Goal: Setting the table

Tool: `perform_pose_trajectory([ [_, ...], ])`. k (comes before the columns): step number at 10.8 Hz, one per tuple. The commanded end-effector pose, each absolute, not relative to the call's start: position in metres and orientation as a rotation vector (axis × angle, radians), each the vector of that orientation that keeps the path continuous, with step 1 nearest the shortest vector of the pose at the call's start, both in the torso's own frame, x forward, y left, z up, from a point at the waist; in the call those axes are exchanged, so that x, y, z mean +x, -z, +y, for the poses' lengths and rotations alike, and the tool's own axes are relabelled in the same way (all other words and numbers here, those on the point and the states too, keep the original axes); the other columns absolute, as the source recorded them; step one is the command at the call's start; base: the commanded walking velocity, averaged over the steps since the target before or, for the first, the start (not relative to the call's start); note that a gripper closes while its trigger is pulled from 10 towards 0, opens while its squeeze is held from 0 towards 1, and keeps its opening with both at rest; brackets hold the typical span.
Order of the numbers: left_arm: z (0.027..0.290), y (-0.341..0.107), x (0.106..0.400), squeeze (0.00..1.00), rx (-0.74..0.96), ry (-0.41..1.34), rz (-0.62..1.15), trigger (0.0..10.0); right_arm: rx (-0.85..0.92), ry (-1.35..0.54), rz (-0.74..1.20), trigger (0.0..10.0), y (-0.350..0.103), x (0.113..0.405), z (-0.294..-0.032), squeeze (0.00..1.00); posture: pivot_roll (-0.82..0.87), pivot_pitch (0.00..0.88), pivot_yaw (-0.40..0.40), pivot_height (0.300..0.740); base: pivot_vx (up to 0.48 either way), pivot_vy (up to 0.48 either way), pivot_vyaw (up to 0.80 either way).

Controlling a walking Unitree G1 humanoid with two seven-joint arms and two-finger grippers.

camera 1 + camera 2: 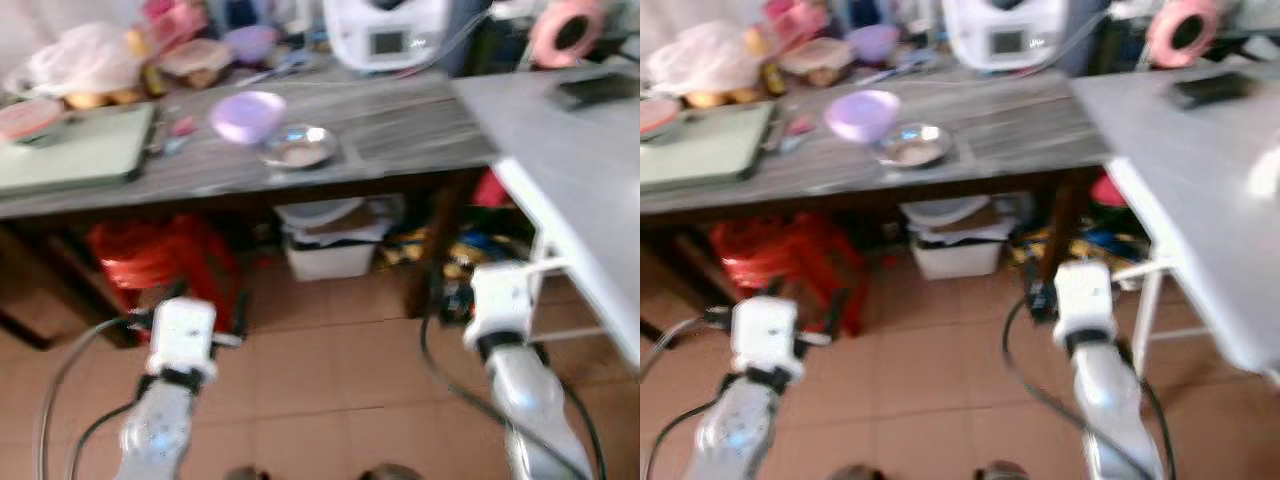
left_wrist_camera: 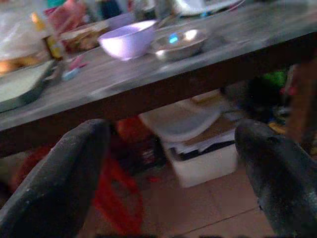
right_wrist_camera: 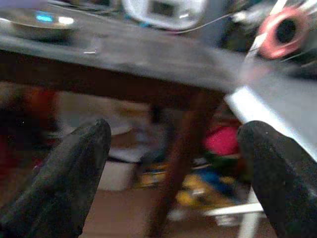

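The left gripper (image 2: pixel 171 173) is held just above table-top height in front of the table, its two black fingers (image 2: pixel 54 183) spread wide with nothing between them. The right gripper (image 3: pixel 173 178) is held a little higher further to the robot's right, near the table leg (image 3: pixel 181 158), and its fingers (image 3: pixel 62 178) are likewise wide apart and empty. Both silver arms reach forward from the bottom of the head views, which are blurred. Ahead of the grippers stands the long grey wooden table (image 1: pixel 400 130). On it, near the front edge, a lilac bowl (image 1: pixel 247 115) sits just beside a shallow steel dish (image 1: pixel 297 146), the two touching or nearly so. Further to the robot's left on the same top lies a pale green tray (image 1: pixel 75 150), with plastic bags and food containers behind it. A white appliance (image 1: pixel 388 32) stands at the back of the table. Under the table are a white bin (image 1: pixel 330 240) and a red plastic stool (image 1: pixel 165 255). A second, white table (image 1: pixel 570 170) stands on the robot's right, with a pink roll of tape (image 1: pixel 565 28) behind it.
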State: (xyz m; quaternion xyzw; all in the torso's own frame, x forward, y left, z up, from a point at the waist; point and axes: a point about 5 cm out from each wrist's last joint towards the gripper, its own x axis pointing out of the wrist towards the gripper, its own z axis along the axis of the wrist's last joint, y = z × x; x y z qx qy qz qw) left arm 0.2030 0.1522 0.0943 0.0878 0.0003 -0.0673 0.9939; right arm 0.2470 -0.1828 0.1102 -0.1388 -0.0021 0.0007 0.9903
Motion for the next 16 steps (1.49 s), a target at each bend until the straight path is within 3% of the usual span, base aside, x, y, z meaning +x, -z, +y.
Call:
perform_pose_trajectory([
  [1,0.155,-0.099,0.199,0.0,0.194,0.133,0.002,10.0,-0.289,-0.017,-0.025,10.0,-0.113,0.255,-0.17,0.0,0.03,0.051,0.035,0.74,0.0,-0.48,0.0],
  [2,0.149,-0.1,0.198,0.0,0.192,0.16,-0.002,10.0,-0.199,0.031,-0.01,10.0,-0.11,0.259,-0.168,0.0,0.03,0.058,0.034,0.74,0.0,-0.48,0.0],
  [5,0.147,-0.103,0.217,0.0,0.151,0.116,-0.017,10.0,-0.204,0.043,-0.004,10.0,-0.109,0.258,-0.177,0.0,0.01,0.088,0.055,0.74,0.0,-0.48,0.0],
  [9,0.143,-0.103,0.217,0.0,0.138,0.092,-0.018,10.0,-0.168,0.009,-0.035,10.0,-0.115,0.268,-0.175,0.0,0.03,0.101,0.018,0.74,0.0,-0.48,0.0],
  [10,0.142,-0.104,0.218,0.0,0.143,0.09,-0.023,10.0,-0.157,0.015,-0.041,10.0,-0.118,0.273,-0.174,1.0,0.04,0.107,0.014,0.74,0.0,-0.48,0.0],
  [12,0.143,-0.106,0.218,0.0,0.147,0.09,-0.026,10.0,-0.15,0.011,-0.05,10.0,-0.123,0.279,-0.172,1.0,0.04,0.123,0.005,0.74,0.0,-0.48,0.0],
  [13,0.142,-0.106,0.218,0.0,0.154,0.094,-0.032,10.0,-0.155,0.001,-0.059,10.0,-0.126,0.283,-0.17,0.0,0.04,0.129,0.005,0.74,0.0,-0.454,0.0],
  [16,0.141,-0.108,0.218,0.0,0.162,0.107,-0.042,10.0,-0.152,0.003,-0.068,10.0,-0.128,0.287,-0.171,0.0,0.04,0.131,0.01,0.74,0.241,-0.355,0.0],
])
